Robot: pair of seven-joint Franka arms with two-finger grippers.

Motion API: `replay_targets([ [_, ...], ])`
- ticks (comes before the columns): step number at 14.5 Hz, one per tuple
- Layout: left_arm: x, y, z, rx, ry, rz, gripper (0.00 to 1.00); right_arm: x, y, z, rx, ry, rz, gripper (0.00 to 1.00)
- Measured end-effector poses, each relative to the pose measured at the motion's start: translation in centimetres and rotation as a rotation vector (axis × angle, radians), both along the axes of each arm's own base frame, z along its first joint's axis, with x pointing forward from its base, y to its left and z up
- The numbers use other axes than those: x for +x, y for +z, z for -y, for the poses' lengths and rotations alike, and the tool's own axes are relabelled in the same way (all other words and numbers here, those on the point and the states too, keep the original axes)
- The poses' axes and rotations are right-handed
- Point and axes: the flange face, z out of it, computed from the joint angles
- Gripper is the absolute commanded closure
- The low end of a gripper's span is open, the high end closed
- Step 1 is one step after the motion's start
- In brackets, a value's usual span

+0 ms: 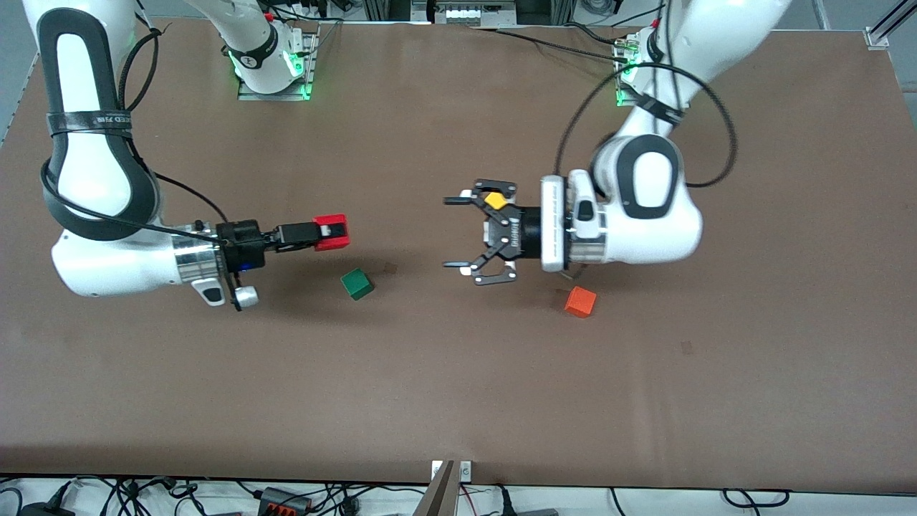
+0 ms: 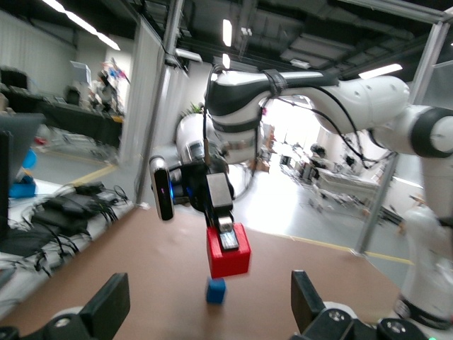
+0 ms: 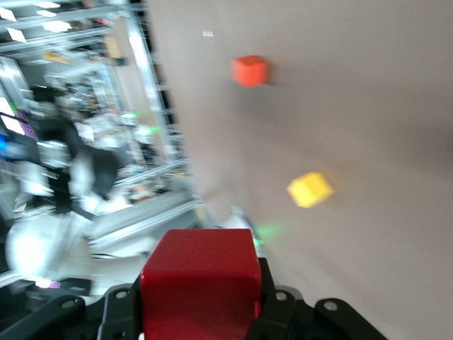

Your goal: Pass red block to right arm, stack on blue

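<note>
The right gripper [image 1: 331, 232] is clenched on the red block [image 1: 332, 231], which sits right at its fingertips, held off the table [image 1: 458, 401]. In the right wrist view the red block [image 3: 201, 280] fills the space between the black fingers [image 3: 283, 312], pinched on both sides. In the left wrist view the same gripper [image 2: 228, 248] points downward with the red block [image 2: 228, 252] at its tip, and the blue block [image 2: 216, 290] shows just below the red one, on the table and apart from it. The blue block cannot be made out in the front view.

From the right gripper outward, the green block [image 1: 357, 284] lies on the table near the held block, nearer to the front camera than the spot under it and a little toward the left arm's end.

The left gripper [image 1: 458, 233] faces the right gripper across a clear gap, its claw fingers [image 1: 456, 201] spread wide and holding nothing. A yellow block [image 1: 494, 200] shows at the claw's linkage; whether it lies on the table below is hard to tell there, though the right wrist view shows a yellow block [image 3: 310, 189] lying on the table. An orange block [image 1: 579, 302] lies on the table beside the left arm's wrist, nearer to the front camera; it also shows in the right wrist view [image 3: 250, 71].
</note>
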Motion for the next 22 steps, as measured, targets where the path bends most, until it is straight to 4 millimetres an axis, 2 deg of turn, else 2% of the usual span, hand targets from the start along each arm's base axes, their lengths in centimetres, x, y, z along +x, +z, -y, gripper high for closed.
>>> replay_targets([
  [1, 0.5, 0.6, -1.6, 0.04, -0.038, -0.033, 0.0, -0.2, -0.4, 1.0, -0.074, 0.031, 0.014, 1.0],
  [3, 0.5, 0.9, -3.3, 0.111, -0.106, -0.12, 0.0, -0.7, -1.2, 2.8, -0.242, 0.106, 0.039, 1.0],
  [8, -0.3, -1.1, -4.7, 0.301, -0.182, -0.318, 0.0, -0.5, -2.9, 9.9, -0.638, 0.212, 0.097, 1.0],
  [12, -0.9, -2.6, -7.7, 0.547, -0.231, -0.469, 0.0, -0.2, -5.0, 13.6, -0.847, 0.243, 0.155, 1.0],
  [14, -0.8, -1.7, -9.6, 0.708, -0.224, -0.547, 0.0, -0.5, -6.3, 14.7, -0.937, 0.259, 0.216, 1.0],
  [16, -0.6, 0.3, -11.6, 0.898, -0.152, -0.631, 0.0, -2.0, -7.9, 15.4, -1.0, 0.262, 0.294, 1.0],
  [19, -1.0, 3.7, -14.2, 1.179, 0.048, -0.666, 0.0, -5.2, -9.7, 16.6, -1.036, 0.246, 0.343, 1.0],
  [22, -2.1, 5.9, -16.8, 1.371, 0.252, -0.711, 0.0, -6.8, -11.3, 19.4, -1.05, 0.189, 0.357, 1.0],
])
